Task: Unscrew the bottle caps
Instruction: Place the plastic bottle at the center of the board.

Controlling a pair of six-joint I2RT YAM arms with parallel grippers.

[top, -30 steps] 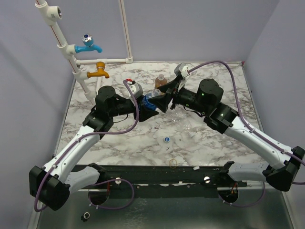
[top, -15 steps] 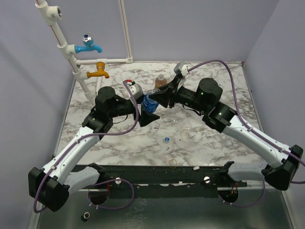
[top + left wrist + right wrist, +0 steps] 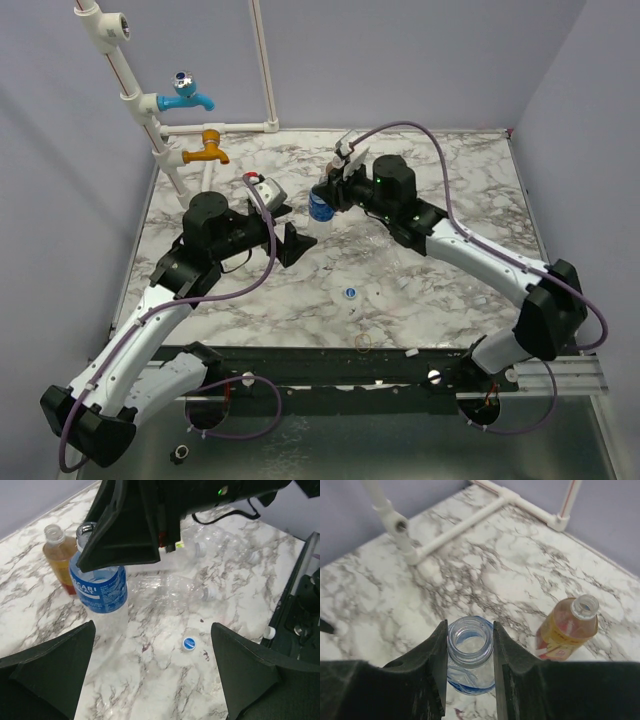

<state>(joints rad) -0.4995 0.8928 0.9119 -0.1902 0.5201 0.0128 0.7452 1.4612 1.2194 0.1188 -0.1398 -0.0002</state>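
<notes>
The blue-labelled bottle [image 3: 320, 208] is held upright above the marble, its mouth open with no cap on it. My right gripper [image 3: 470, 635] is shut on its neck [image 3: 470, 647], one finger on each side; in the top view the right gripper [image 3: 325, 192] hangs over the bottle. My left gripper [image 3: 152, 640] is open and holds nothing, just left of the bottle [image 3: 100, 592]. A blue-and-white cap [image 3: 188, 643] lies loose on the table [image 3: 349, 293]. The amber bottle [image 3: 567, 630] stands uncapped beside it. Clear bottles [image 3: 167, 589] lie flat with white caps [image 3: 209, 592] on.
More clear bottles [image 3: 220, 537] lie further right. A small white cap [image 3: 411, 353] and a yellowish ring [image 3: 362, 341] lie by the near edge. White pipes with a blue tap [image 3: 186, 96] and an orange tap [image 3: 206, 151] stand at the back left.
My left gripper let go of the blue-labelled bottle, opened wide and drew back left. My right gripper shut on the bottle's neck and moved lower.
</notes>
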